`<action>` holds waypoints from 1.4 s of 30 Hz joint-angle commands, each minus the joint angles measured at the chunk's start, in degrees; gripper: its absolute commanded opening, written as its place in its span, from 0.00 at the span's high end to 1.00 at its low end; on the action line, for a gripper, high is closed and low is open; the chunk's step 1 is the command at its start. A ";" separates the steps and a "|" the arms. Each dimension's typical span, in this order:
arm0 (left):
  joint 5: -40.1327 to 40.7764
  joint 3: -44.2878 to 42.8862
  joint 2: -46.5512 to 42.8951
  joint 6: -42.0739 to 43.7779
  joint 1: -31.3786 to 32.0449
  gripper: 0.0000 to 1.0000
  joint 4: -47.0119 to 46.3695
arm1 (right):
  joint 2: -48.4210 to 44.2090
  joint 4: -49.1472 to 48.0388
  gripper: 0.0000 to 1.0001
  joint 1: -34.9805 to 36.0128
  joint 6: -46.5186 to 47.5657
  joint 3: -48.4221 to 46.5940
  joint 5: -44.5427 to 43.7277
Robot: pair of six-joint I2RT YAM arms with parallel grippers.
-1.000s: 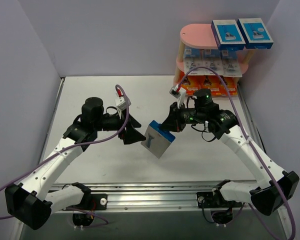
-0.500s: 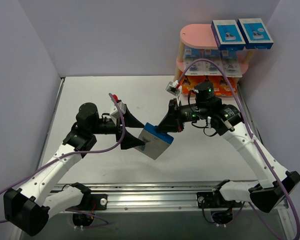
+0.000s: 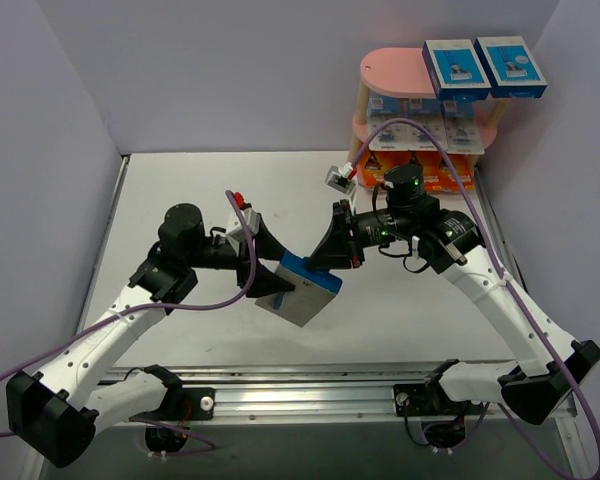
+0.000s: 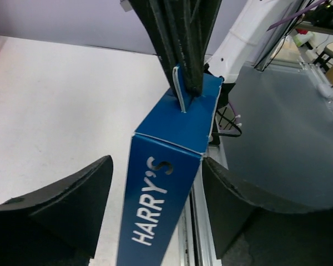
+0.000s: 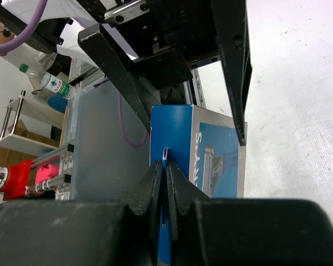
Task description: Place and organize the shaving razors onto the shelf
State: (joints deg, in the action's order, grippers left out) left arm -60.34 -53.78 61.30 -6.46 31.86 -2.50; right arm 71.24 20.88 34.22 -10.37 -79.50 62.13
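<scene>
Over the table [image 3: 180, 180], well apart from the shelf [image 3: 390, 65], the R gripper [image 3: 330, 263] pinched shut on just the hang tab of a blue Harry's razor box [image 3: 298, 292] while the L gripper [image 3: 277, 274], jaws open, straddled it w/o gripping; an early R release risked dropping it.

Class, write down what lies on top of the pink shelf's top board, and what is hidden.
Two blue razor boxes lie side by side at the right end of the top board; its left end shows bare pink. The surface beneath the boxes is covered.
</scene>
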 commanded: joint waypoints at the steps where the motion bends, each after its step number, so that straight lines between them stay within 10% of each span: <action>1: -1.98 -1.16 -0.82 -0.13 0.75 0.32 -3.03 | -1.55 -4.53 1.00 0.32 -2.28 -1.36 -0.07; 6: 4.77 -1.50 -1.71 -0.05 0.93 0.70 1.00 | -1.81 -10.51 0.97 0.24 -7.11 -0.12 -4.90; 12: 16.20 -5.72 -2.50 4.52 0.84 0.97 13.48 | -2.42 -9.46 0.59 -0.55 -6.68 -1.26 -10.69; 29: 49.86 3.15 -19.20 28.59 2.41 0.98 7.07 | -6.82 -10.24 0.13 -3.19 -31.28 4.61 -32.33; 42: 86.77 1.75 -7.08 60.76 27.11 0.98 -5.82 | -9.36 -19.56 0.02 -2.40 -50.17 9.54 -35.23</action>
State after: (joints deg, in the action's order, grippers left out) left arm 13.15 -50.11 52.73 43.20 56.34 4.14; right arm 63.35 6.11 31.31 -54.61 -71.61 28.36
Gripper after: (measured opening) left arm 0.448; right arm 0.981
